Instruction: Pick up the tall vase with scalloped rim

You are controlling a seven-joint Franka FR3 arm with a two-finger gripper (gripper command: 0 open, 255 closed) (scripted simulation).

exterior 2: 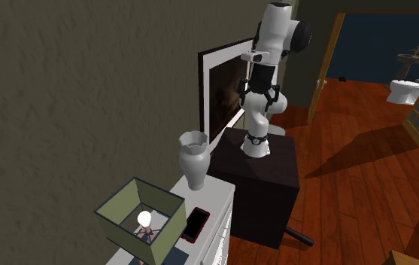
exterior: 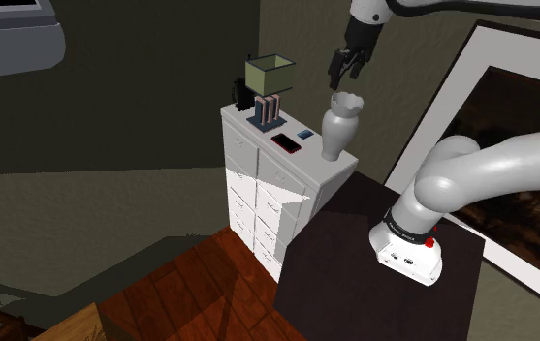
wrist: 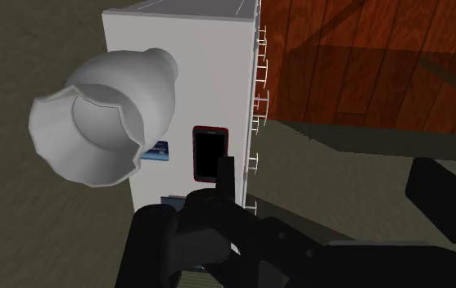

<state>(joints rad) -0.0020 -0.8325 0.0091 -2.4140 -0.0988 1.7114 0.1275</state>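
At the end of the drawer chest (exterior: 258, 189) nearest my stand (exterior: 355, 276) the scalloped vase (exterior: 340, 126) stood ungrasped, my gripper (exterior: 343, 74) poised above on approach, jaws apart or together I couldn't tell, needing next a descent around its neck.

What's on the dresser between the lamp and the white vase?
A red-rimmed black phone and a small blue object lie between the lamp and the vase, in the shoulder view.

You see a dim room: below the gripper (exterior: 345, 66), the white drawer chest (exterior: 277, 184) catches a hard slanted shadow, the lamp bulb (exterior 2: 144, 219) glows, and long shadows streak the wood floor (exterior 2: 365, 173).
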